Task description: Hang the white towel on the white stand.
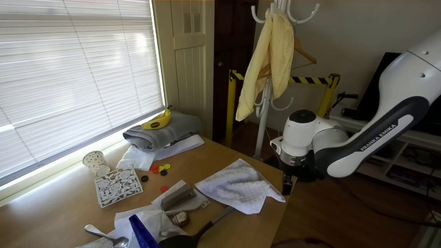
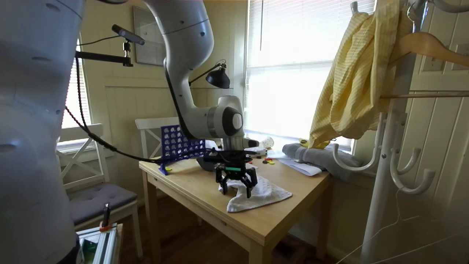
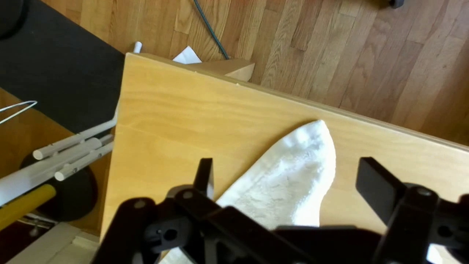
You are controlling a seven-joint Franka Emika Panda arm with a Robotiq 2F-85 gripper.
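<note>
The white towel (image 1: 237,187) lies rumpled on the wooden table near a corner; it also shows in an exterior view (image 2: 265,194) and the wrist view (image 3: 282,187). My gripper (image 2: 236,192) is open and empty, pointing down over the towel near the table edge. In the wrist view its fingers (image 3: 286,165) stand on either side of a towel corner, apart from it. The white stand (image 1: 261,134) rises beyond the table corner, with curved hooks at top and lower down; its pole shows in an exterior view (image 2: 379,205), and part of it in the wrist view (image 3: 47,167).
A yellow towel (image 1: 280,51) and a wooden hanger (image 2: 432,47) hang on the stand. A grey folded cloth (image 1: 179,124), cup (image 1: 96,163), spatula (image 1: 205,229), papers and small discs lie on the table. A blue grid (image 2: 176,143) stands on it. Striped-tape posts (image 1: 231,106) stand behind.
</note>
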